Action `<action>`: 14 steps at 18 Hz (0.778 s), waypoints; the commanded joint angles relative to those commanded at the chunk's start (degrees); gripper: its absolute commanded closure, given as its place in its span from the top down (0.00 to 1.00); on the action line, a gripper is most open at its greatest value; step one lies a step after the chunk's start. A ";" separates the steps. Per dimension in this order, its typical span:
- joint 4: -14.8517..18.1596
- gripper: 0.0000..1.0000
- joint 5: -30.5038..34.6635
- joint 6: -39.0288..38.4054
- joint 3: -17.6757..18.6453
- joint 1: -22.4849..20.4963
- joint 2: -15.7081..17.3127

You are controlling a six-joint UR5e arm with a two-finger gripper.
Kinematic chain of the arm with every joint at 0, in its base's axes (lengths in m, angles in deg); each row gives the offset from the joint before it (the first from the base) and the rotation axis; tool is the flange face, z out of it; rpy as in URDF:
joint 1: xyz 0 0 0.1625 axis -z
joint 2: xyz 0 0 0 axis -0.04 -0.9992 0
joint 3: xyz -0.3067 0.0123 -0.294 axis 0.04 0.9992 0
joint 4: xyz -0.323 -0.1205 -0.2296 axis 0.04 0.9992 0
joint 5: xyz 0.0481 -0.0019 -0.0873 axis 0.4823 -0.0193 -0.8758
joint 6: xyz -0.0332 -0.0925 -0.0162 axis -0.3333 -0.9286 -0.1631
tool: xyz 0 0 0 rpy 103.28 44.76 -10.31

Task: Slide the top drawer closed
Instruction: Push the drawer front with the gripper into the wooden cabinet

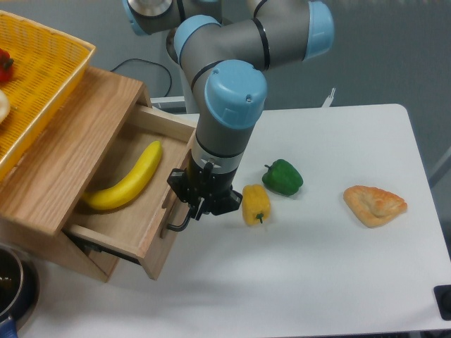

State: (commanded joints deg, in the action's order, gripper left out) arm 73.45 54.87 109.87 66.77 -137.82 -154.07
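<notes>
Drawer work is my step now: the gripper (pixel 196 204) sits against the front panel of the top drawer (pixel 130 225), right at the black bar handle (pixel 180 224). The fingers are nearly closed at the bar.

The top drawer stands partly out of the wooden box (pixel 67 151), at the left side of the table (pixel 338 267), with a good part of its inside open to see. I judge the task is about half done. To do it well I want to push straight along the drawer's own direction, toward the back left, flat on the panel and not only on the thin bar — a skew push can jam the slides.

Inside the drawer lies one banana (pixel 127 182), low enough, so it should pass under the box top. On the box stands a yellow wicker basket (pixel 42 70) with something red (pixel 4 65) in it — I cannot name it
</notes>
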 joint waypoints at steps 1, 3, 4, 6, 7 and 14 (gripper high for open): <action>-0.09 0.15 0.00 -0.44 0.00 0.17 0.00; -0.70 0.15 0.00 -0.71 0.44 0.44 0.00; -0.97 0.15 0.09 -0.71 0.70 0.61 0.00; -1.23 0.15 0.09 -0.79 0.97 1.23 0.00; -1.32 0.15 0.09 -0.79 1.14 1.32 0.00; -1.32 0.15 0.18 -1.06 1.85 3.25 0.00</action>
State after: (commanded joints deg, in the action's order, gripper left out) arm 72.13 55.05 108.82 68.62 -134.57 -154.07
